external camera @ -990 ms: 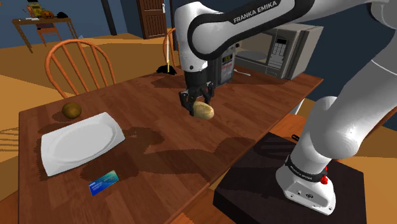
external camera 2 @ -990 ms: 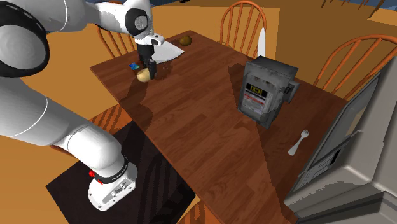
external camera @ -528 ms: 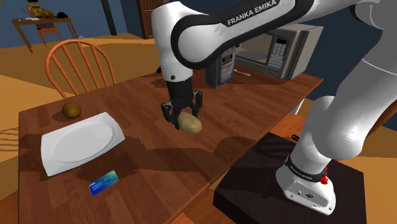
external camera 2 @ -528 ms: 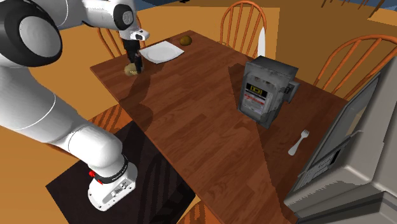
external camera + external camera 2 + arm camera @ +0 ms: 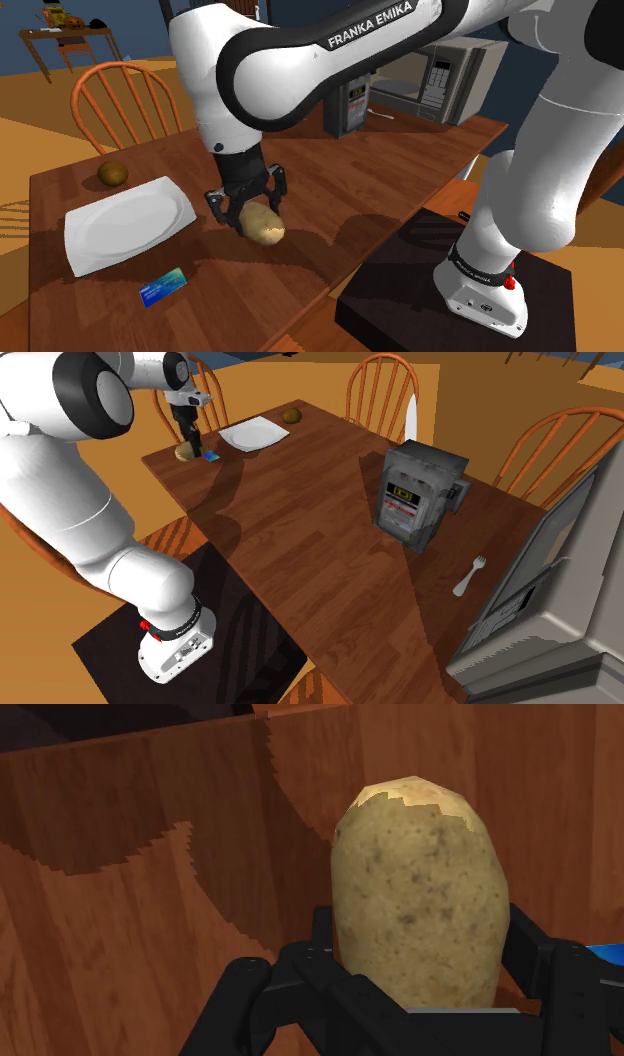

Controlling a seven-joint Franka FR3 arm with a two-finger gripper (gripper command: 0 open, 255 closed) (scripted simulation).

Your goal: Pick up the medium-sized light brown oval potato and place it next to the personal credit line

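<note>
So my gripper (image 5: 247, 203) is clamped tight on the light brown potato (image 5: 262, 224), fingers (image 5: 528, 940) squeezing it from both sides. I've got it hanging over the wooden table (image 5: 330, 190) near the front edge, beside the white plate (image 5: 120, 228), and the blue card (image 5: 164, 286) is lying flat nearby.

A white plate (image 5: 125, 225) is seen near the jaws, with a small round brown item (image 5: 113, 173) beyond it; a grey box (image 5: 418, 492), a fork (image 5: 468, 578) and a microwave (image 5: 440, 75) are set well apart from them.
</note>
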